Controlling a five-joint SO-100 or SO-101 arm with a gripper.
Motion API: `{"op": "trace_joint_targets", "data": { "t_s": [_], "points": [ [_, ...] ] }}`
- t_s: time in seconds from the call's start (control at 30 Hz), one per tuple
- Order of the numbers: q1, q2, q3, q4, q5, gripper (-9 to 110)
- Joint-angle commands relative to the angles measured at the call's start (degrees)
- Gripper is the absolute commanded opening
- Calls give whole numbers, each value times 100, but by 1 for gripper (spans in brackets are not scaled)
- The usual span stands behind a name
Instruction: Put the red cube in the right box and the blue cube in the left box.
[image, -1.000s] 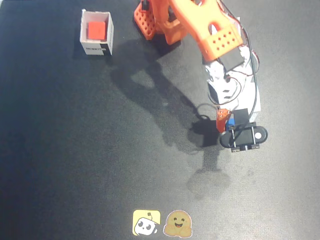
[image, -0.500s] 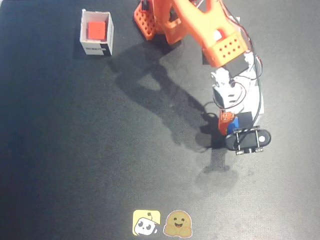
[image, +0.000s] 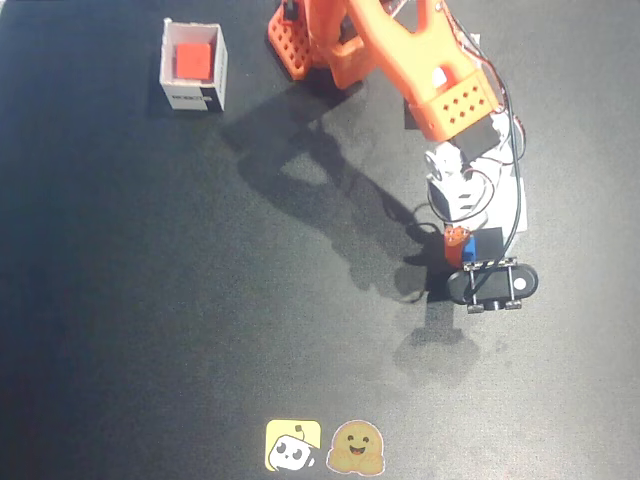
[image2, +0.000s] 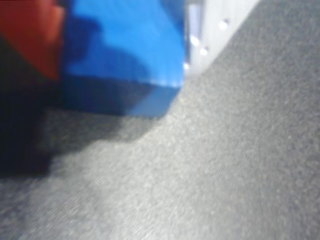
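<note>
1. Since a second ago, the orange arm (image: 400, 60) has swung its wrist lower and to the right in the fixed view.
2. On the black table (image: 150, 300), a white box (image: 193, 68) at top left holds the red cube (image: 193, 61).
3. The gripper (image: 468, 245) is closed on the blue cube (image2: 125, 50), just above the table.

You see a bright red cube (image: 192, 61) inside a white box (image: 219, 67) with a black label strip; a blue cube (image2: 125, 47) with darker streaks; an orange arm (image: 410, 60); a black speckled table (image: 150, 300).
</note>
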Motion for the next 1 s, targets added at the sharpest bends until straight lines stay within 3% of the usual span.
{"op": "trace_joint_targets", "data": {
  "t_s": [0.0,0.47,0.97],
  "points": [
    [0,105,-79,-44,35,10],
    [167,1688,-378,2215,-255,10],
    [-105,2470,-431,3480,-932,10]
  ]
}}
